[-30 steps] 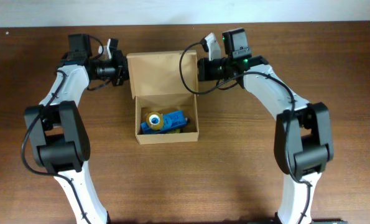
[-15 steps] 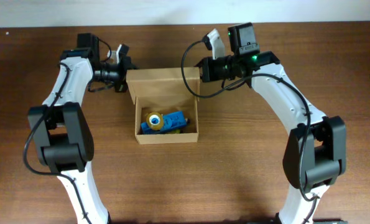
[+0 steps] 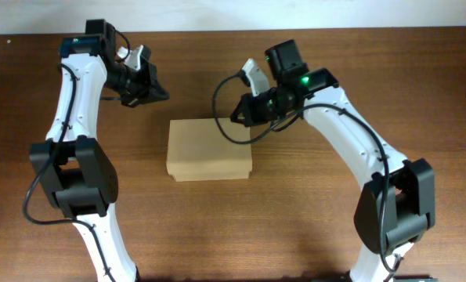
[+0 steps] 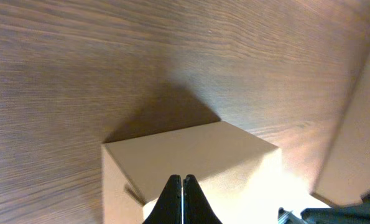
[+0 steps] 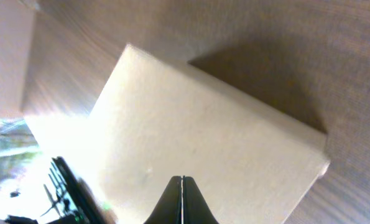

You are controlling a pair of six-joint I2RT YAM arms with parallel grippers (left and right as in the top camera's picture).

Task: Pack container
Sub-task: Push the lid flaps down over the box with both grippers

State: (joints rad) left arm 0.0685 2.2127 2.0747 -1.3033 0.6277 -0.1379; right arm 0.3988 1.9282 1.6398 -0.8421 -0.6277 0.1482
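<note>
As its flap lid lay flat, the container (image 3: 209, 147) was judged packed; left gripper (image 4: 181, 182) and right gripper (image 5: 183, 182) hovered near its far corners, jaws pressed together, empty.

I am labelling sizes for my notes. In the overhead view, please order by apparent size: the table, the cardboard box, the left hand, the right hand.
1. table, by far the largest
2. cardboard box
3. left hand and right hand: both smaller than the box and about alike, so not ranked
</note>
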